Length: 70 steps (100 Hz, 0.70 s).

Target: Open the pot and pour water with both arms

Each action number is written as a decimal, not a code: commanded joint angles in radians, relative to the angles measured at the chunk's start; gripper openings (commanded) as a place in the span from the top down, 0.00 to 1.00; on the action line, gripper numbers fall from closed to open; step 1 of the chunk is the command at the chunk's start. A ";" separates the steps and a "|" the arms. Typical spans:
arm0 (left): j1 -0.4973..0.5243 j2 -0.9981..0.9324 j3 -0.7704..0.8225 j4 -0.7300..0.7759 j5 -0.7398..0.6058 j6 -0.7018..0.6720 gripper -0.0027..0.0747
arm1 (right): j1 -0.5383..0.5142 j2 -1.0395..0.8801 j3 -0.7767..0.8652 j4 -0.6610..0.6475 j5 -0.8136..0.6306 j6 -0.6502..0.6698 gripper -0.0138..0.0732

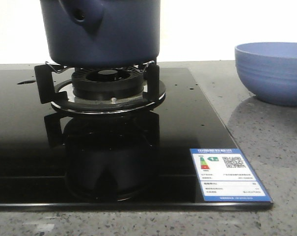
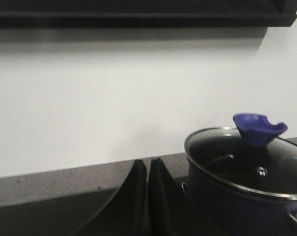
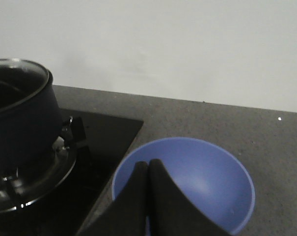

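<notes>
The left gripper, seen only in its wrist view, has its two dark curved fingers pressed together with nothing between them; it sits beside the pot and apart from it. The large dark navy-blue matte cylindrical pot stands on the black metal burner grate of the glossy black glass cooktop, its tapered side stub with a round hole facing the front camera. A glass lid with a metal rim and a blue curved knob covers the pot. On the cooktop's near right corner lies a blue-and-white energy label sticker. To the right, on the grey speckled stone countertop, rests a lighter blue ribbed bowl. The right gripper hangs over that bowl's near rim, fingers closed together and empty.
</notes>
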 commanded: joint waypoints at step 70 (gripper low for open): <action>-0.013 -0.278 0.260 -0.143 -0.074 0.001 0.99 | 0.002 -0.224 0.244 0.060 -0.091 -0.026 0.91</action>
